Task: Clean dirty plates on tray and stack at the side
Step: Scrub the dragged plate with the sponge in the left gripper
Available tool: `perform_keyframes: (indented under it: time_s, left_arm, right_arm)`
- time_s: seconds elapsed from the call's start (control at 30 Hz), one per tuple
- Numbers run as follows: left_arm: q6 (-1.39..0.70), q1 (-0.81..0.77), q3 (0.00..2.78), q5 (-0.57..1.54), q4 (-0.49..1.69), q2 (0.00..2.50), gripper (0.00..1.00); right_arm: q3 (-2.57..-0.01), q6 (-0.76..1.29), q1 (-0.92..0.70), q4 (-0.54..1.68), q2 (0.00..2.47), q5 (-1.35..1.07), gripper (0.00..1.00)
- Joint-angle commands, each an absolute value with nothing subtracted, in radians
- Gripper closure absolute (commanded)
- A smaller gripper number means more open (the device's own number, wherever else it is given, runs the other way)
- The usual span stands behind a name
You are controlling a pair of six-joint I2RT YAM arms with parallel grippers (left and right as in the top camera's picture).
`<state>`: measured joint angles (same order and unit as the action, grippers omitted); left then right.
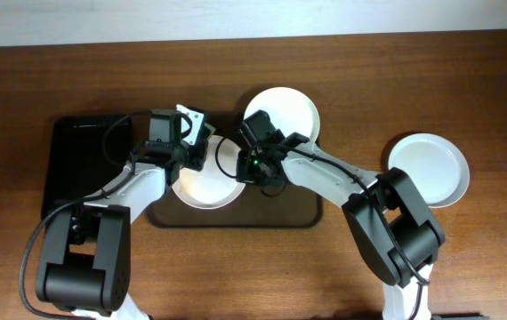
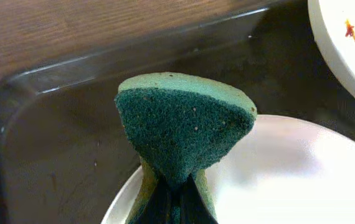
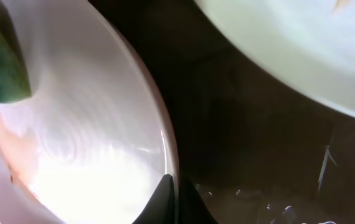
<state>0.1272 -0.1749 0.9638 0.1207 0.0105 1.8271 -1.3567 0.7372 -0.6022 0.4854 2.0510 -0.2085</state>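
My left fingers (image 2: 176, 200) are pressed together on a folded green scouring sponge (image 2: 184, 121). It hangs over the edge of a round white plate (image 1: 207, 185) lying in the left half of the large dark brown rectangular tray (image 1: 293, 215). I cannot tell whether the sponge touches it. My right fingers (image 3: 174, 202) pinch that plate's rim on its tray-centre side, steadying it. The plate's face lies just below and ahead of the sponge, so I judge the wipe falls to my left arm. A second white plate with red-brown smears (image 2: 345, 43) sits toward the tray's far right. A third white plate (image 1: 429, 169) rests on the wooden worktop (image 1: 414, 71), well right of the tray.
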Motion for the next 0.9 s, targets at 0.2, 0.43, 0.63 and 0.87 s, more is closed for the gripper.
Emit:
perform_keyframes:
  time_s: [0.2,0.43,0.63,0.87]
  left_arm:
    - [0.171,-0.176,0.955,0.289,0.347,1.84,0.99]
    - [0.241,-0.176,1.014,0.525,0.506,1.84,0.99]
    - [0.159,-0.176,1.044,0.384,0.369,1.842,0.99]
    - [-0.07,-0.176,1.044,-0.086,0.337,1.903,0.99]
  right_arm:
    - [-1.376,0.732,-0.608,0.482,2.066,-0.228,0.96]
    - [-1.376,0.73,-0.608,0.482,2.067,-0.229,0.96]
    - [-1.376,0.729,-0.608,0.484,2.067,-0.229,0.96]
    - [-1.376,0.73,-0.608,0.483,2.067,-0.229,0.96]
